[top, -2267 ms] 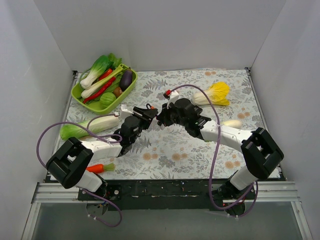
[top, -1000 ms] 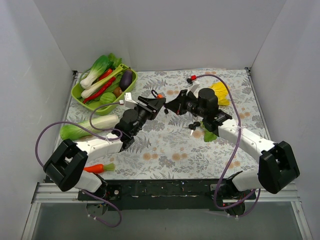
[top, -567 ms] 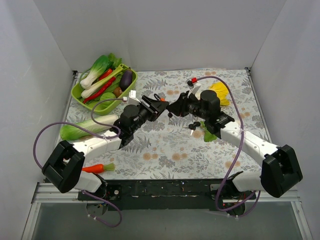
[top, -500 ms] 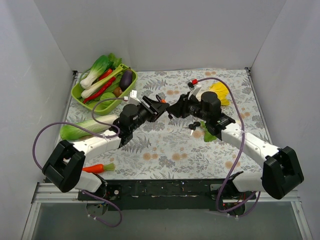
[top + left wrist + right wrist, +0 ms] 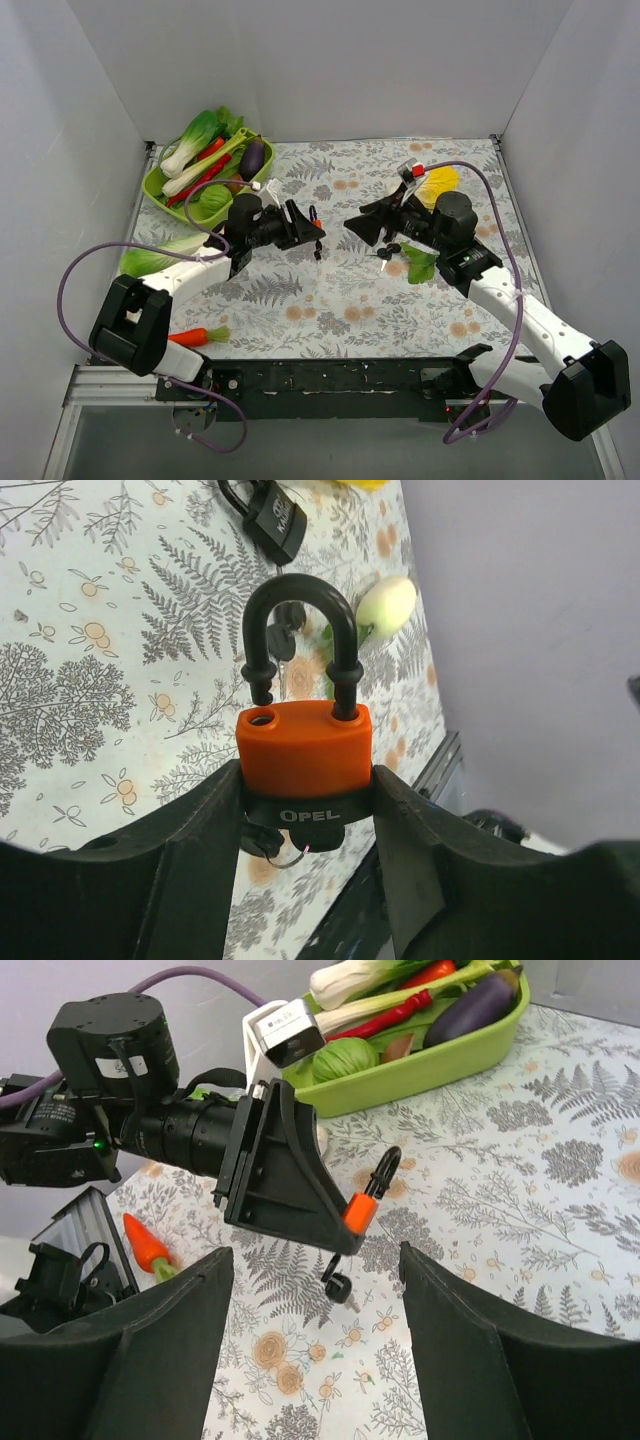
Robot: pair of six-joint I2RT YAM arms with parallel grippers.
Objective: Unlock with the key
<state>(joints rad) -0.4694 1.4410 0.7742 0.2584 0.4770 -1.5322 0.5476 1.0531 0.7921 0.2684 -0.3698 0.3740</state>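
The orange padlock (image 5: 303, 748) is being held by its body between the jaws of the left gripper (image 5: 297, 226), over the patterned table (image 5: 330, 300), with its shackle (image 5: 298, 605) facing the back of the table. That gripper is being held wide open and empty, a little apart from the lock. 1 shackle leg is being shown clear of its hole, so release is being judged as achieved. The key (image 5: 336, 1283) is being seen hanging under the body. Any withdrawal is being advised straight along the keyway, against a firm left grip.
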